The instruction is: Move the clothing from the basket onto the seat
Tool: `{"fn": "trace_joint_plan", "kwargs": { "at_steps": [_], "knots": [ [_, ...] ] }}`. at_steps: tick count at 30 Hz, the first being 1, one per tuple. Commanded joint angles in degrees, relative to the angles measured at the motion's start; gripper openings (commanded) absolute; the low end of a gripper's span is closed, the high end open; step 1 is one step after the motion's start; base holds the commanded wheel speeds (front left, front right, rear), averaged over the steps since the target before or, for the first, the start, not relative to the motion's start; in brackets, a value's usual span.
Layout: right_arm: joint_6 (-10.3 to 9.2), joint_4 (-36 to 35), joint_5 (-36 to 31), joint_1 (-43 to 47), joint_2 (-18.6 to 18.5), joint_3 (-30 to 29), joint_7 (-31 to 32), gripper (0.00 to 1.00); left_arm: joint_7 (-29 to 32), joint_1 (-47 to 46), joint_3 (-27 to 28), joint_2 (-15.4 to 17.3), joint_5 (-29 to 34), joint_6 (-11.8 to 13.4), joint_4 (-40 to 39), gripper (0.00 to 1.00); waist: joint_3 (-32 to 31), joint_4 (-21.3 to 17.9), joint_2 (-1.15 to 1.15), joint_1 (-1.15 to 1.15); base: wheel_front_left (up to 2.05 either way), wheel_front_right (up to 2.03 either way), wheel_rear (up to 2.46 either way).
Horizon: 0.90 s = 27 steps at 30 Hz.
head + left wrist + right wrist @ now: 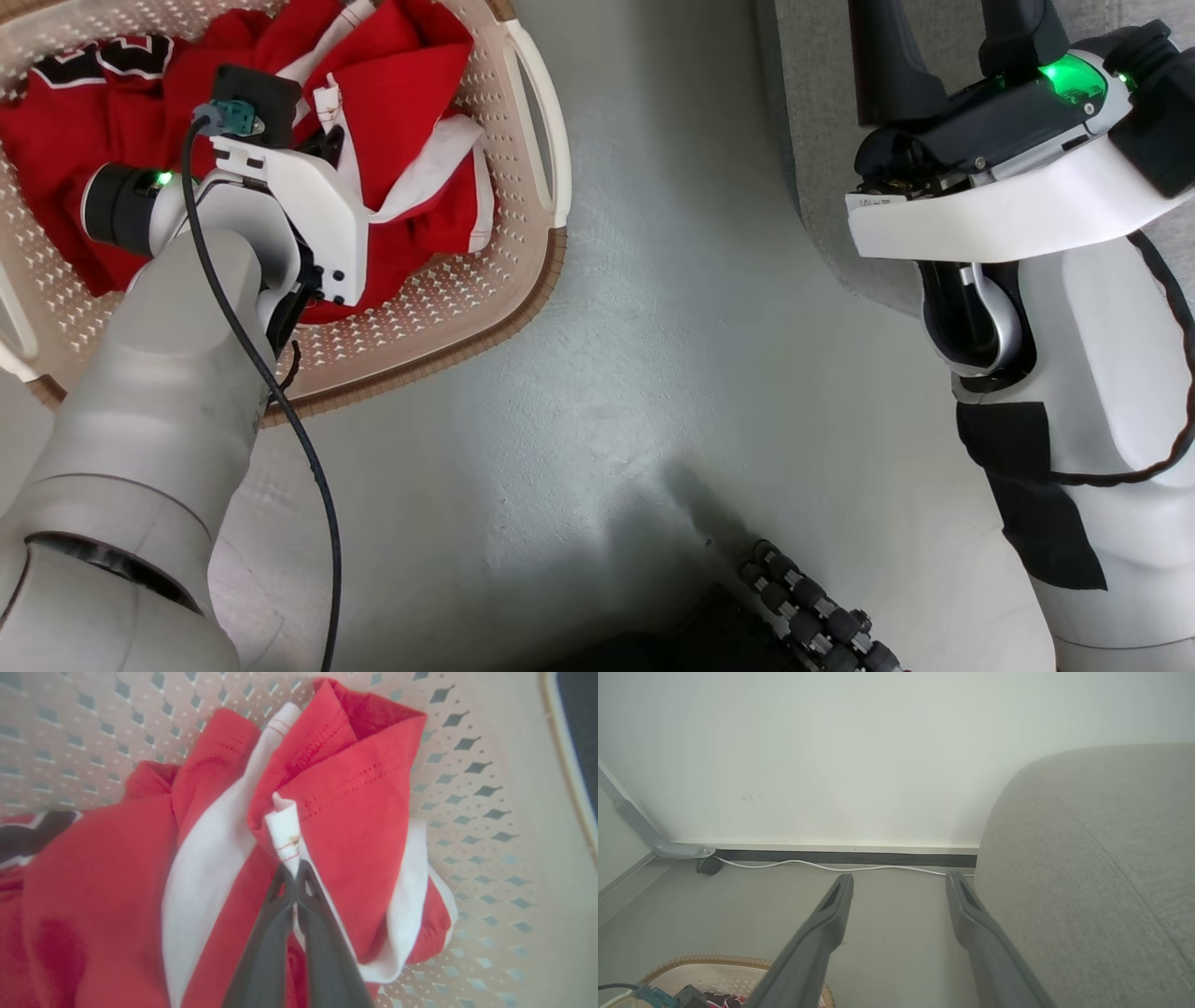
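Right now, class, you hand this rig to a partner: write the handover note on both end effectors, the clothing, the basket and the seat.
Left end effector: shut on a white trim fold of the red clothing, down in the basket.
Right end effector: open, holding nothing, by the grey seat.
Done: grasp made.
Left to do: lift clothing out, onto the seat.
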Motion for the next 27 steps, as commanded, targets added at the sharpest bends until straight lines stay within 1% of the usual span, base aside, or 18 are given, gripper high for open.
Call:
{"fn": "trace_joint_plan", "kwargs": {
  "at_steps": [1, 7, 8, 12, 22, 27],
  "knots": [
    [0.4, -0.9, 0.5, 1.9, 0.3, 0.3, -0.3, 1.0, -1.3, 0.5, 0.5, 0.6, -0.6, -0.2, -0.6, 0.0, -0.9, 0.2, 0.0, 0.0, 0.0, 0.0, 0.0],
    [0.4, 1.0, -1.4, 3.0, 0.3, -0.5, -0.3, 1.0, -6.0, 3.9, 0.6, -1.2, -2.5, -0.4, -1.4, 0.0, -5.4, 2.4, 0.0, 0.0, 0.0, 0.0, 0.0],
    [0.4, 1.7, -2.1, 3.4, 0.3, -0.7, -0.3, 1.0, -6.8, 5.1, 0.2, -1.7, -3.1, -0.5, -2.0, 0.0, -7.0, 3.1, 0.0, 0.0, 0.0, 0.0, 0.0],
    [0.4, 3.1, -4.0, 4.4, 0.3, -1.6, -0.3, 1.0, -8.3, 7.1, -1.0, -2.5, -4.2, -0.5, -3.8, 0.0, -10.2, 4.8, 0.0, 0.0, 0.0, 0.0, 0.0],
    [0.4, 6.4, -7.8, 8.6, 0.3, -4.8, -0.3, 1.0, -11.6, 12.5, -2.8, -3.2, -7.1, -0.5, -9.0, 0.0, -20.4, 9.3, 0.0, 0.0, 0.0, 0.0, 0.0],
    [0.4, 7.9, -8.6, 11.8, 0.1, -6.4, -0.3, 1.0, -11.7, 15.5, -1.1, -2.8, -6.7, -0.5, -14.1, 0.0, -26.1, 11.4, 0.0, 0.0, 0.0, 0.0, 0.0]
  ]
}}
